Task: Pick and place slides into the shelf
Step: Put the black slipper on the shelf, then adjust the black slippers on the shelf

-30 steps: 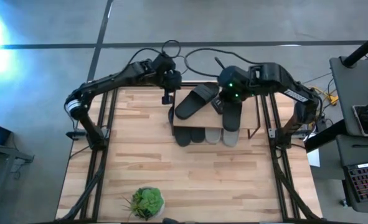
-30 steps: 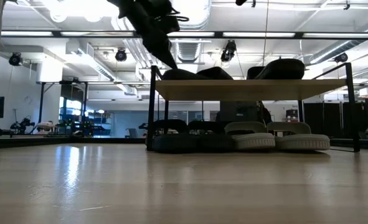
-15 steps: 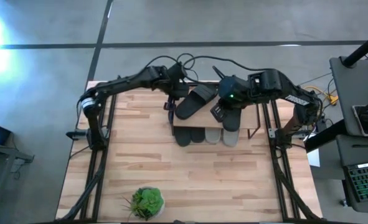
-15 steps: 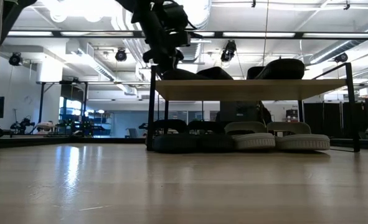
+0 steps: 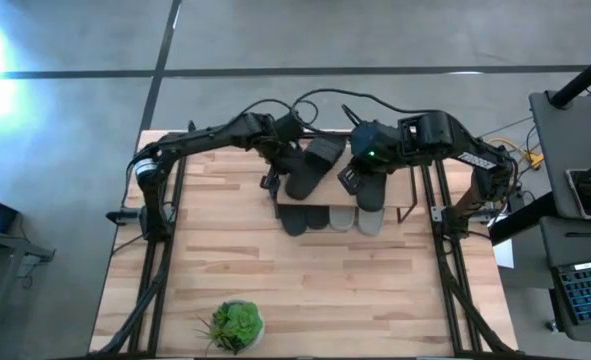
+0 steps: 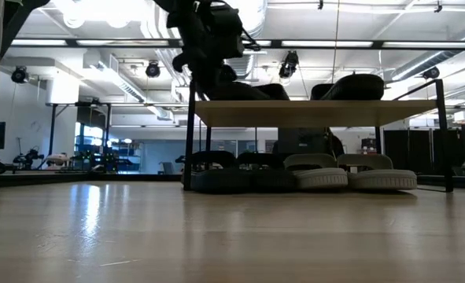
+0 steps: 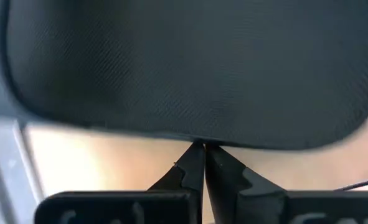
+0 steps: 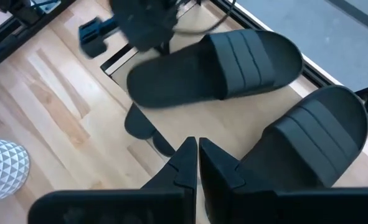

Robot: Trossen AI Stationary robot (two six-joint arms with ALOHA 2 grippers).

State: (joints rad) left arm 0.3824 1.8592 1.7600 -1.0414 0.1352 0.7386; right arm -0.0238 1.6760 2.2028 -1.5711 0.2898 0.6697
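Note:
Two black slides lie sole-down on the shelf's wooden top board [image 5: 400, 190]: one slanted at the left [image 5: 315, 165] [image 8: 215, 68], one at the right [image 5: 372, 188] [image 8: 320, 137]. Under the board, a charcoal pair [image 6: 232, 177] and a light grey pair [image 6: 350, 177] stand on the table. My left gripper [image 7: 203, 148] is shut and comes down at the slanted slide's left side [image 5: 278, 168]. My right gripper [image 8: 197, 148] is shut and hovers above the board between the two black slides, touching nothing. My left gripper meets the slanted black slide with its shut fingertips [image 7: 196, 155], set against the sole's side rim [image 7: 199, 138] near the heel end. The fingers slant down from the table's far left. The slide stays flat on the shelf's top board.
A small green plant [image 5: 237, 325] stands near the table's front edge. Cables [image 5: 305, 100] run behind the shelf at the far edge. The shelf's thin black legs [image 6: 191, 137] stand at the left and right of the slides. Bare tabletop [image 5: 275, 270] lies in front of the shelf.
My left gripper has come down and gone toward the table's near edge, tipping steeper, up against the slanted slide's heel side. That slide has turned a little on the board, its heel end swung rightward. My right gripper has edged toward the table's near edge.

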